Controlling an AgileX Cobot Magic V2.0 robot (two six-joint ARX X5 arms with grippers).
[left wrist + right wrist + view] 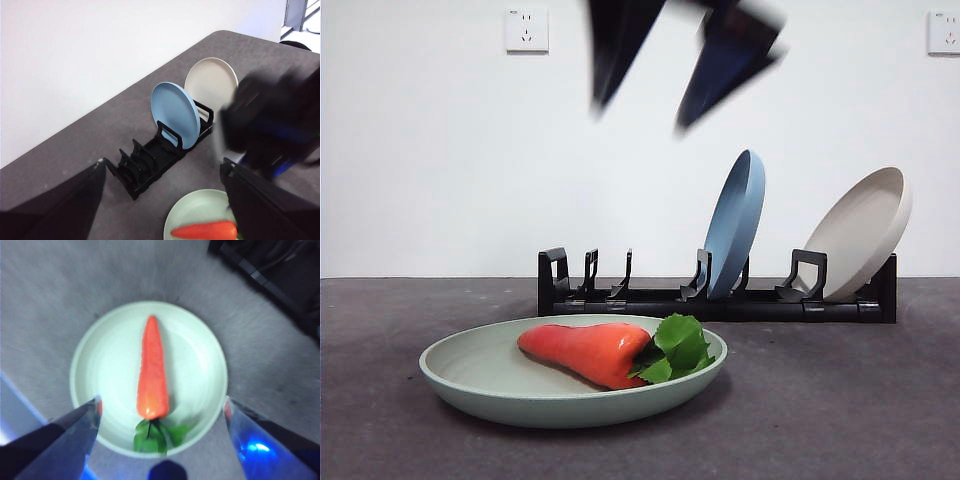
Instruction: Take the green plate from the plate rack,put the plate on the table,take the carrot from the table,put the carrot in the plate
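The green plate (470,365) lies flat on the table (840,400) in front of the plate rack (650,300). The carrot (585,352) lies in the plate, leaves toward the right. My right gripper (642,115) hangs open and empty, blurred, well above the plate. The right wrist view shows its jaws (162,400) spread wide over the carrot (152,370) and the plate (110,360). My left gripper (162,165) is open and empty, held off to the side; its view shows the rack (145,165), the plate (192,210) and the carrot (205,231).
A blue plate (735,225) and a beige plate (865,230) stand in the right half of the rack; its left slots hold nothing. The right arm (270,125) shows as a dark blur in the left wrist view. A white wall stands behind the table.
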